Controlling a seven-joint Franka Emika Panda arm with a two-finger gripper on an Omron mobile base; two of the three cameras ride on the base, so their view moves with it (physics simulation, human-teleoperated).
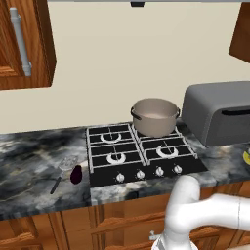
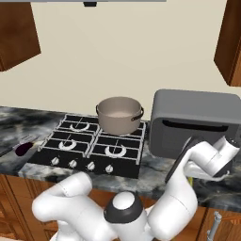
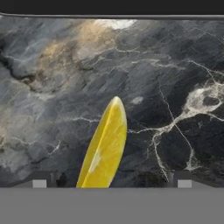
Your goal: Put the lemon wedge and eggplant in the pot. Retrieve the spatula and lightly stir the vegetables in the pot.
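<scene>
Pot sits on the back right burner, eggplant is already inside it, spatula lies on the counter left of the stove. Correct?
Not quite. The eggplant is not in the pot; the left base view shows it on the counter left of the stove, beside the spatula. The pot's visible inside looks bare. The rest stands.

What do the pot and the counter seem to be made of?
The pot looks like brushed metal: matte taupe-grey outside, paler inside, with dark side handles. The counter looks like polished dark marble or granite, grey-black with pale and tan veins; being rendered, it is only a look.

One pot (image 1: 155, 116), eggplant (image 1: 76, 174), spatula (image 1: 63, 168), lemon wedge (image 3: 104, 148) — four burners (image 1: 115, 157).
</scene>
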